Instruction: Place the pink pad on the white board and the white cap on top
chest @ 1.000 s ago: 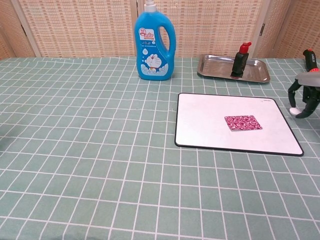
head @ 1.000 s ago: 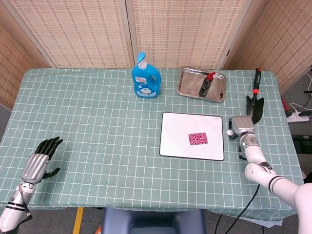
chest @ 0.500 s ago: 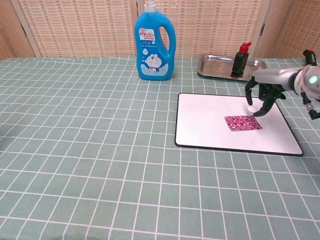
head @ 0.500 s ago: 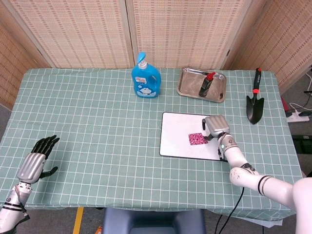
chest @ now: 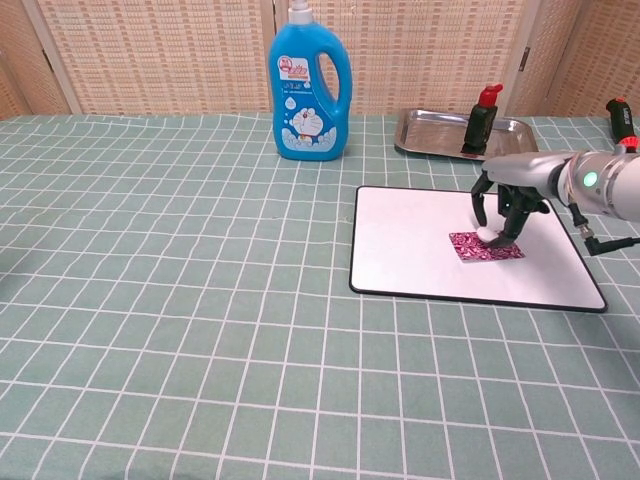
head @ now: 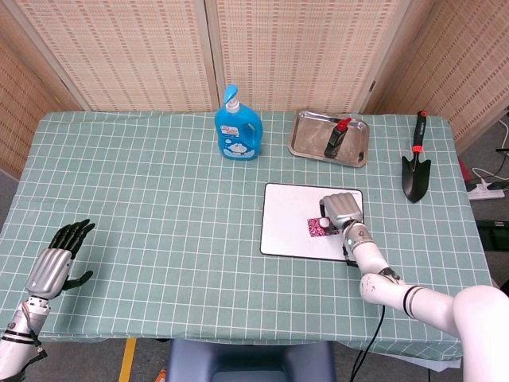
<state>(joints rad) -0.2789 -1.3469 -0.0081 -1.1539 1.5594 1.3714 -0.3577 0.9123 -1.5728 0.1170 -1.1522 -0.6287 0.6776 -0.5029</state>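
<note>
The white board lies right of the table's middle with the patterned pink pad on it. My right hand is down at the pad and pinches the small white cap at its fingertips, right at the pad's upper edge. Whether the cap touches the pad I cannot tell. My left hand is held up with fingers spread near the table's front left edge, holding nothing; only the head view shows it.
A blue detergent bottle stands at the back centre. A steel tray holding a dark red-capped bottle sits behind the board. A black trowel lies at the far right.
My right hand carried the white cap leftward from beside the board's right edge to over the pink pad. The left hand shifted slightly.
</note>
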